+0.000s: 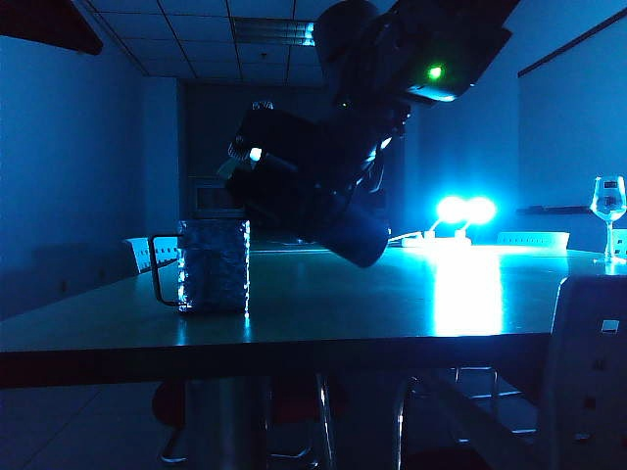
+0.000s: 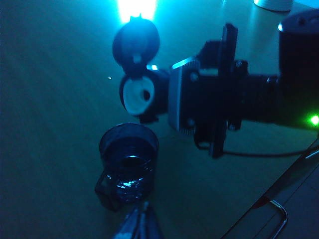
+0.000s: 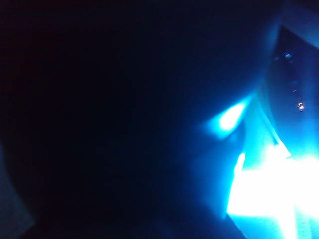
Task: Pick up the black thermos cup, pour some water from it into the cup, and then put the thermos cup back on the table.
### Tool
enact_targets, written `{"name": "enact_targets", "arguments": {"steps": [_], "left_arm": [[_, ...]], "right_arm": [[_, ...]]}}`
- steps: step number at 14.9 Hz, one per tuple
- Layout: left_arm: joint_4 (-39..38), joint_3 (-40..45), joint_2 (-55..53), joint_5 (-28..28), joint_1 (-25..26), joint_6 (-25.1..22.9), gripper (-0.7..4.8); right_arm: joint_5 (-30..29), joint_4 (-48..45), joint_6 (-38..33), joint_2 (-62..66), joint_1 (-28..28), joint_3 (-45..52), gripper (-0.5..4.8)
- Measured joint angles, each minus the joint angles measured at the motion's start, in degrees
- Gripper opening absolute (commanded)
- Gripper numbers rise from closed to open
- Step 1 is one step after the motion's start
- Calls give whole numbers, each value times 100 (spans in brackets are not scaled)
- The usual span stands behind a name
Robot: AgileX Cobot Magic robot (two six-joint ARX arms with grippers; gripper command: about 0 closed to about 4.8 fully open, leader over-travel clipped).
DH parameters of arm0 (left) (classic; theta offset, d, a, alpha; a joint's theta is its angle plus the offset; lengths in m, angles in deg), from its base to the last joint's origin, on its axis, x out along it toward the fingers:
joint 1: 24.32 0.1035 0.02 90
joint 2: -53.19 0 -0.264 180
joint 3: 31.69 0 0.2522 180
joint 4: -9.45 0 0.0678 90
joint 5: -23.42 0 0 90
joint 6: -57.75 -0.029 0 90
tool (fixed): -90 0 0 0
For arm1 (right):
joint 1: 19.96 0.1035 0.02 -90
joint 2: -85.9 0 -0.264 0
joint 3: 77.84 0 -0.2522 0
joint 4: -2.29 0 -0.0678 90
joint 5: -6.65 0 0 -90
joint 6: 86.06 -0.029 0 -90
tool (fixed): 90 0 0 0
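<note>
One black thermos cup [image 2: 144, 92], one cup [image 1: 213, 265], one wine glass [image 1: 608, 200], seemingly two lamps [image 1: 465, 210].

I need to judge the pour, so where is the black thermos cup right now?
In the exterior view the black thermos cup is off the table, tilted in the right gripper, just right of the cup; its open mouth hangs above it.

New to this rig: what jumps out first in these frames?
The room is dark and blue, with a bright twin lamp glaring at the far end of the table. Above the table, the right gripper holds the black thermos cup tipped over, lid flipped open, its spout just above the cup, the glass mug on the table's left. The left gripper, shut and empty, sits just short of the mug.
</note>
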Motion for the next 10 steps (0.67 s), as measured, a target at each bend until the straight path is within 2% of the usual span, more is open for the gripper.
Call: {"name": "enact_targets", "arguments": {"steps": [6,10], "left_arm": [[2,-2,0,-2,-2,0,-7],[4,-2,0,-2,0,0,-7]], "right_arm": [[85,-61,4,0,-20,0,192],[409,-70,509,0,-15,0,192]]}}
